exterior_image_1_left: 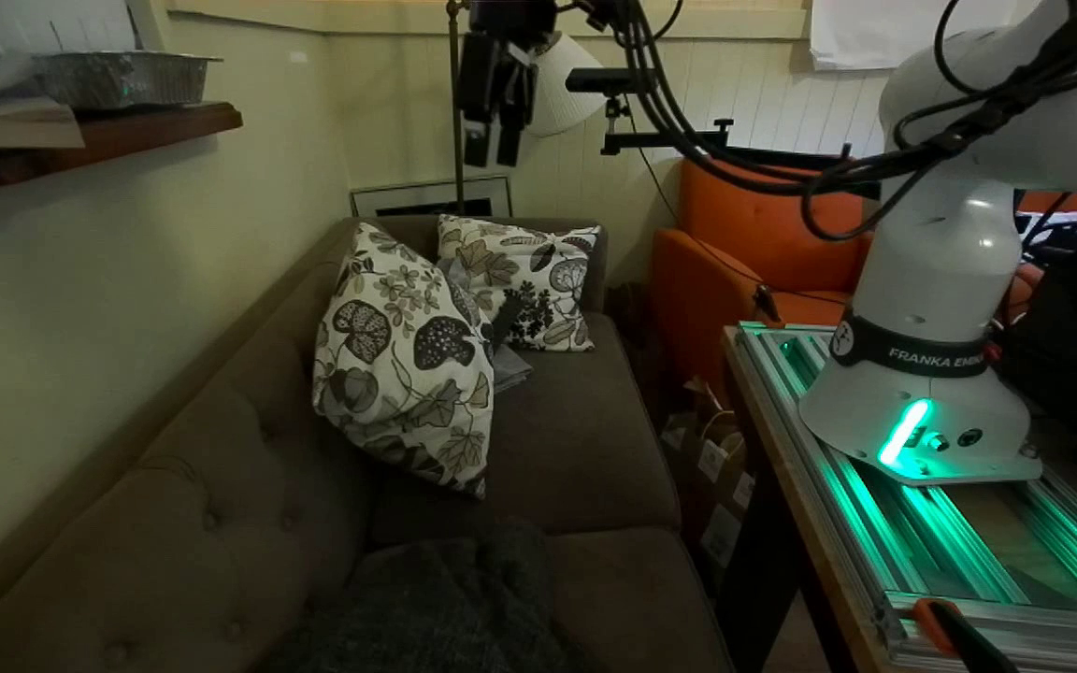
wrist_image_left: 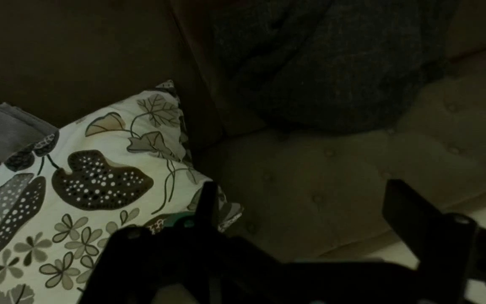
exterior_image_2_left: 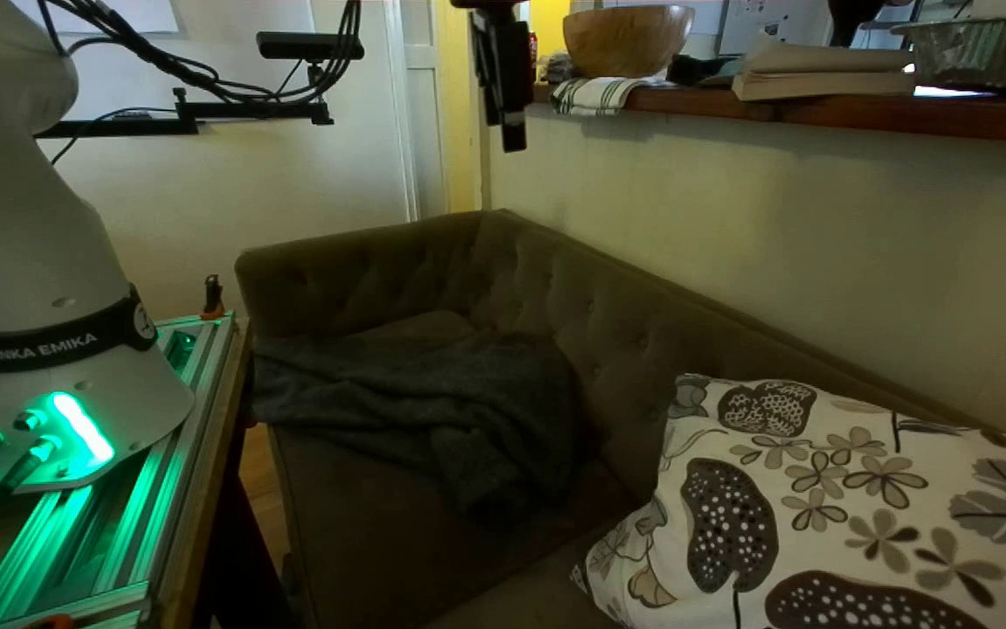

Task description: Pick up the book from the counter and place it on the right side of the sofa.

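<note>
- The book [exterior_image_2_left: 826, 74] is on the counter [exterior_image_2_left: 817, 112], at its front edge, between the wooden bowl [exterior_image_2_left: 625, 42] and the foil tray [exterior_image_2_left: 988, 52], just beside the tray (touching or not, can't tell).
- The fingers [wrist_image_left: 407, 211] are spread wide in the wrist view and hold nothing; mostly sofa back shows in the gap.
- Key relation: in an exterior view the book lies to the right of the fingertips, well apart. In an exterior view the gripper [exterior_image_1_left: 492, 154] hangs over the sofa [exterior_image_1_left: 585, 421], and what looks like the same book is at the left edge, on the near side of the tray.
- Can't make the book out in the wrist view; a patterned cushion [wrist_image_left: 95, 181] fills the left there.
- Long axis: I'd say along the counter's front edge, but it's too side-on to be sure.
- Next, my guess: sideways to the counter. Fingers point down and the book lies flat, so the wrist probably has to tilt to take its front edge, which seems to poke out slightly.
</note>
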Robot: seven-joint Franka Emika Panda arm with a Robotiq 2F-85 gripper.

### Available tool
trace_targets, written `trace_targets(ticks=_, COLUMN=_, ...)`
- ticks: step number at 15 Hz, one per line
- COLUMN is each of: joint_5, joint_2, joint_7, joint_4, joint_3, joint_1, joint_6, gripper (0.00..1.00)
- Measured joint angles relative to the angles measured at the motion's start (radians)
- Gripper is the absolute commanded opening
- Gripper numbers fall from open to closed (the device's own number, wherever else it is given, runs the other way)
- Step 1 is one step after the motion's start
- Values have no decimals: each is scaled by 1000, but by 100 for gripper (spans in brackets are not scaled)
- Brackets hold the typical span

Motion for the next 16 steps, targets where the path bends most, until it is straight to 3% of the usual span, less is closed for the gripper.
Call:
trace_targets(ticks=8, joint_5=156, joint_2=315, joint_7=94, joint_4=429, joint_3=1, joint_1=-10, joint_6=1, gripper=100)
trace_targets(ticks=16, joint_5=156, joint_2=312, joint_7=93, joint_4=416, joint_3=6, joint_1=-13, joint_6=1, gripper=100)
